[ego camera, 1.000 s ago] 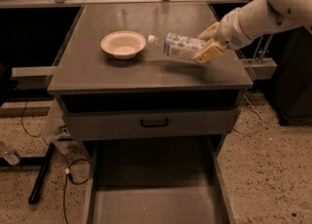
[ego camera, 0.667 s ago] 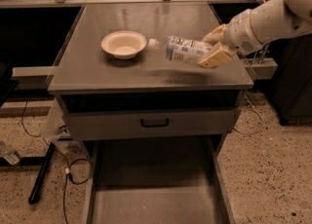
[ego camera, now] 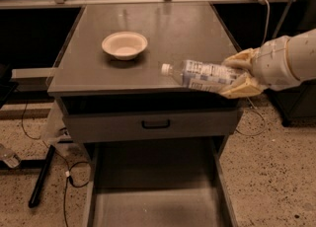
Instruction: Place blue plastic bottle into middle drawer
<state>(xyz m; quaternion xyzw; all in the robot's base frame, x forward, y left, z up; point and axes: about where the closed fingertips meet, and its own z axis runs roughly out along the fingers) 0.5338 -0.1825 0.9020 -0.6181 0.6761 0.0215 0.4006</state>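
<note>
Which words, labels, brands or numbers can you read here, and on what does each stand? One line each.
Label on the blue plastic bottle, held by the gripper over the front right edge of the table: print too blurred to read.
On the bowl: no text.
On the drawer front: no text.

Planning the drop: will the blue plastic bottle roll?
Likely to roll: the clear, blue-labelled plastic bottle is round and lies sideways in the hand at the right front edge of the grey cabinet top. Probably light and squashy, being thin clear plastic. The grey metal drawer below has a flat floor.
</note>
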